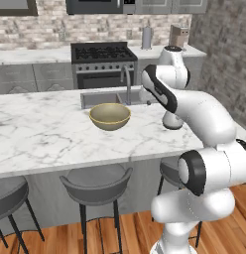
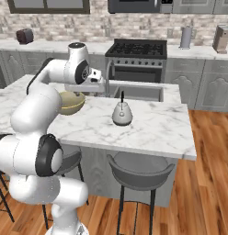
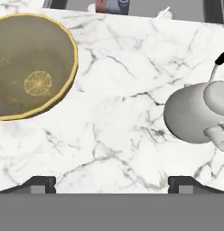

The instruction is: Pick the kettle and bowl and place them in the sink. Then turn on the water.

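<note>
While my claw [image 3: 112,182] hangs over bare marble with its jaws spread wide and nothing between them, I see the bowl [image 3: 30,65] at upper left of the hand view and the kettle [image 3: 197,113] at right, well apart. Open counter [image 3: 123,90] lies between them. The sink [image 3: 145,8] edges the top of the frame.

Kitchen: stove [image 1: 102,62], sink [image 2: 134,92], marble island [image 1: 40,134].
</note>
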Motion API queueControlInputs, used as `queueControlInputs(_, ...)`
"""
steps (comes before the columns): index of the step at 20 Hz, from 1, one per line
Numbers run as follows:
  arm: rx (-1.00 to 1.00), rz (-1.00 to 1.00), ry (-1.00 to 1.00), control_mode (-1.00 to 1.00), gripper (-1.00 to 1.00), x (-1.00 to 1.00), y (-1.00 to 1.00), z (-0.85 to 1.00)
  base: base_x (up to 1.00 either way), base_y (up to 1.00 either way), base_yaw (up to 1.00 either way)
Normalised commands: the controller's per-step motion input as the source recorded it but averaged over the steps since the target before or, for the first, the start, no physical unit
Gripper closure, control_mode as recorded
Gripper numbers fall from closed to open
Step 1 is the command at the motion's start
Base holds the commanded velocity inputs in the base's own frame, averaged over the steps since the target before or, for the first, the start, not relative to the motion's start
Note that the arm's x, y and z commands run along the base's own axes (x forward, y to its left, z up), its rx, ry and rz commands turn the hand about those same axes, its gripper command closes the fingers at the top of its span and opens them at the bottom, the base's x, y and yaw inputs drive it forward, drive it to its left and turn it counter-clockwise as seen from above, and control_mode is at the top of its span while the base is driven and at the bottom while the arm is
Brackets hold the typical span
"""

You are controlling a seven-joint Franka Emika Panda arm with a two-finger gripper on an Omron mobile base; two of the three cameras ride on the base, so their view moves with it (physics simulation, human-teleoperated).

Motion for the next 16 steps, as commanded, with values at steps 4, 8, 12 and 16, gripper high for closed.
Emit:
queueControlInputs(4,0.0,0.0,0.02,-1.0,-1.0,0.63,-0.48,0.0,0.0,0.0,0.0)
queueControlInputs(8,0.0,0.0,0.03,-1.0,-1.0,0.19,-0.34,0.05,0.0,0.0,0.0)
queueControlInputs(12,0.0,0.0,0.1,-1.0,-1.0,0.22,-0.35,0.2,0.0,0.0,0.0)
queueControlInputs(16,0.0,0.0,0.23,-1.0,-1.0,0.06,-0.24,0.25,0.0,0.0,0.0)
